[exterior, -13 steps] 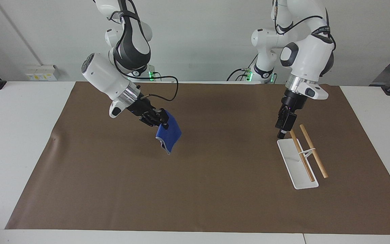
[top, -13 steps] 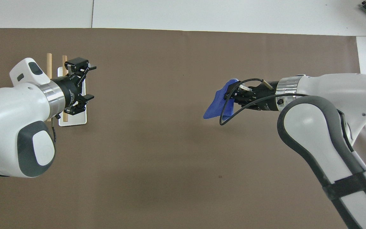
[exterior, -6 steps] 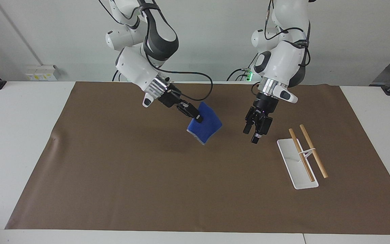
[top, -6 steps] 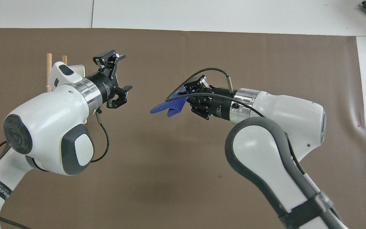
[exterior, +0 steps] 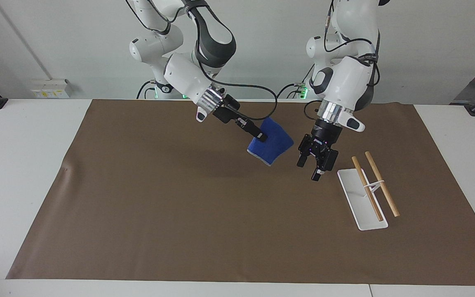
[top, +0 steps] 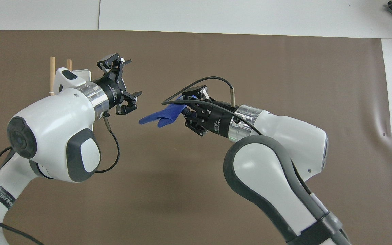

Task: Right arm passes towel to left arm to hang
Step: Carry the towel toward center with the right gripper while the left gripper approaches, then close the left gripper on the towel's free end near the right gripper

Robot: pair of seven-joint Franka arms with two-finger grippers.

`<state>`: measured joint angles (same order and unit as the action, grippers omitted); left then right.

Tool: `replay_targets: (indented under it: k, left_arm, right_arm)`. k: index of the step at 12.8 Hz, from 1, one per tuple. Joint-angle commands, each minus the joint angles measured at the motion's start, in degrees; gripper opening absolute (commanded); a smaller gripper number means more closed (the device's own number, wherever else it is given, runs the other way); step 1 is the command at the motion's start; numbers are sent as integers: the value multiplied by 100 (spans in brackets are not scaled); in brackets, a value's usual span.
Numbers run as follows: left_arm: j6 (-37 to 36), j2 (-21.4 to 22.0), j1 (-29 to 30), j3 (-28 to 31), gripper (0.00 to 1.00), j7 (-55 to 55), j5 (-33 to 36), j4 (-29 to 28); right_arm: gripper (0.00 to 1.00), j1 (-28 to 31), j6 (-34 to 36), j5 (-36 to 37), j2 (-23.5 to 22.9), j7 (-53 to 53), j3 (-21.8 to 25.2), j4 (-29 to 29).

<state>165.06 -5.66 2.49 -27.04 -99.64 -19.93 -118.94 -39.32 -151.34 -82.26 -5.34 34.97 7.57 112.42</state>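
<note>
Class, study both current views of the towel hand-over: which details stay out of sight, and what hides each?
- Rack: in the overhead view the left arm covers most of it.
- Right gripper fingertips: in the overhead view the cable and towel hide them.
- Towel's full shape: seen edge-on from overhead.
- Left gripper: in view, open, nothing hidden.

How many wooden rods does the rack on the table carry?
2. Both wooden rods lie side by side across the white rack, at the left arm's end of the table. None seems hidden.

One high camera faces the robots across the table; another looks steeply down from above them, both covering the brown mat.
</note>
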Motion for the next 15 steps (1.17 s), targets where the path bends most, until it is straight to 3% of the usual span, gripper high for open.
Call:
replay_targets:
  k: [1,4,7,8,15]
  left_arm:
    - [-244,47,128,-73,100,-38,-81,-68]
    - [-1174,73,269,-38,100,59,-73,160]
    - [-2649,30,375,119,100,540,-55,756]
    - [-2828,12,375,155,100,551,-72,872]
    - [-2337,-6,313,-126,100,-90,-90,767]
  right_arm:
    - [0,55,-36,-640,7,395,-10,-27]
    - [0,29,-544,-669,-11,801,-19,-27]
    - [0,-41,-984,-669,-89,863,-19,-44]
    - [0,-50,-985,-677,-90,863,-27,-44]
    - [0,-103,-977,-686,-72,863,-221,-62]
